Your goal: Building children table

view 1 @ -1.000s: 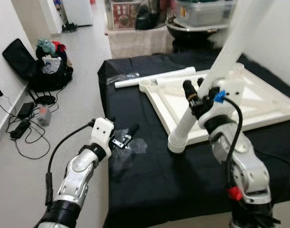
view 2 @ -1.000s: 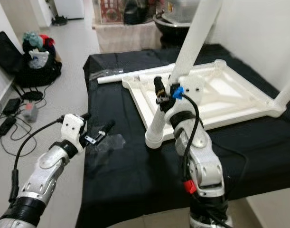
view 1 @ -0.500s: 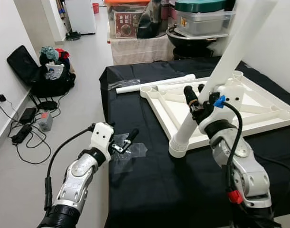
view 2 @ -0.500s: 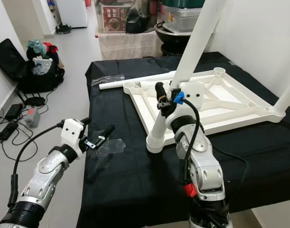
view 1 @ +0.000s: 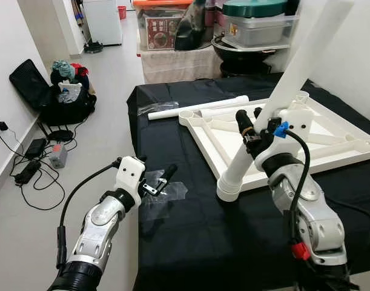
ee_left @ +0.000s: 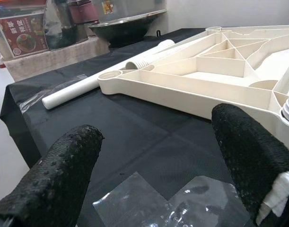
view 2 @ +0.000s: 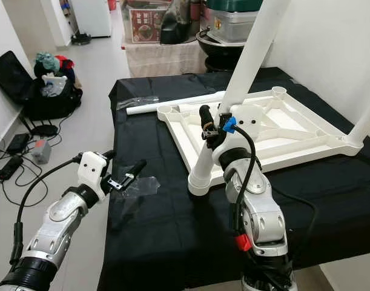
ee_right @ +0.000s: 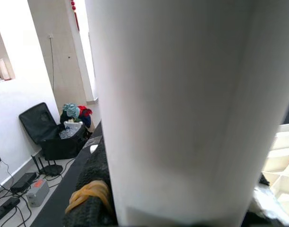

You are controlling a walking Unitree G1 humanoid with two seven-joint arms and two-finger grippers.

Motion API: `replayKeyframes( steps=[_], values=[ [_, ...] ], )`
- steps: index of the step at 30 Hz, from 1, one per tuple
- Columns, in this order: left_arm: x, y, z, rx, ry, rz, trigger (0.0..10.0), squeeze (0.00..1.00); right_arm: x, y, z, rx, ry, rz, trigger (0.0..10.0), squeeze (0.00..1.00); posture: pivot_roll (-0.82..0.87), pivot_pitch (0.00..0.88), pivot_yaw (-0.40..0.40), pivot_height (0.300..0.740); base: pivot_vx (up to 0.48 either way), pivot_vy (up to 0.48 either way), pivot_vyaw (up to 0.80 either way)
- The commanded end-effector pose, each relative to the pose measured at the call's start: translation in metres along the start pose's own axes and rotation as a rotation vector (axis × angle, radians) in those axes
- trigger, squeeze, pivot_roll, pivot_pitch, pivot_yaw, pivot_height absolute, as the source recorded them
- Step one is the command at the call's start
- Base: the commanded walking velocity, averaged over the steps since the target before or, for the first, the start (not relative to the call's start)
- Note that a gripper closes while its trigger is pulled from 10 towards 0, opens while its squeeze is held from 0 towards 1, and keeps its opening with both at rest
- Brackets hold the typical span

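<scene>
the right gripper is clamped on the white leg, whose foot sits in the tabletop corner socket below; keep it square while twisting. left gripper hovers apart, idle.

Grey floor, white walls, black bag with cables, cluttered shelf behind.

The inverted tabletop is laid on the cloth-covered table, right of centre. A leg stands tilted in its near-left corner socket. A loose leg lies behind it. A plastic wrapper lies near the table's left edge. Bags are set on the floor, far left.
</scene>
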State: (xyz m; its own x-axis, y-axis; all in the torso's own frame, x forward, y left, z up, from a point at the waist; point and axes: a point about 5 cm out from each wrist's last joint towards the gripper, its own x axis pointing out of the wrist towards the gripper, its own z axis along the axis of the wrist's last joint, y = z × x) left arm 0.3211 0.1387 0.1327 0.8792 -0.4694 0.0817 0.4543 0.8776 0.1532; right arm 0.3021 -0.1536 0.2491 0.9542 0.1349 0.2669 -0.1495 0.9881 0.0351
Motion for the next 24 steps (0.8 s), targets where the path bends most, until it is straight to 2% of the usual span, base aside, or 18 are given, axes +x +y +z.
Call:
replayKeyframes(
  steps=[1,21,22,23,24],
  values=[
    [-0.001,-0.001,-0.002,0.008,0.009,-0.004,10.0,0.0,-0.004,-0.003,-0.016,-0.009,0.069,-0.028,10.0,0.0,0.03,0.0,-0.051,0.74,0.0,0.0,0.0],
    [-0.001,-0.001,-0.002,0.008,0.009,-0.004,10.0,0.0,-0.004,-0.003,-0.016,-0.009,0.069,-0.028,10.0,0.0,0.03,0.0,-0.051,0.74,0.0,0.0,0.0],
    [-0.002,0.0,-0.002,0.009,0.011,-0.001,10.0,0.0,-0.001,-0.004,-0.007,-0.014,0.043,-0.014,10.0,0.0,0.03,0.0,0.0,0.74,0.0,0.0,0.0],
    [-0.001,-0.003,-0.006,0.0,0.02,-0.002,10.0,0.0,0.012,-0.009,0.004,0.024,-0.016,-0.016,10.0,0.0,0.02,0.0,0.0,0.74,0.0,0.0,0.0],
    [-0.001,-0.003,-0.006,0.0,0.02,-0.002,10.0,0.0,0.012,-0.009,0.004,0.024,-0.016,-0.016,10.0,0.0,0.02,0.0,0.0,0.74,0.0,0.0,0.0]
  ],
)
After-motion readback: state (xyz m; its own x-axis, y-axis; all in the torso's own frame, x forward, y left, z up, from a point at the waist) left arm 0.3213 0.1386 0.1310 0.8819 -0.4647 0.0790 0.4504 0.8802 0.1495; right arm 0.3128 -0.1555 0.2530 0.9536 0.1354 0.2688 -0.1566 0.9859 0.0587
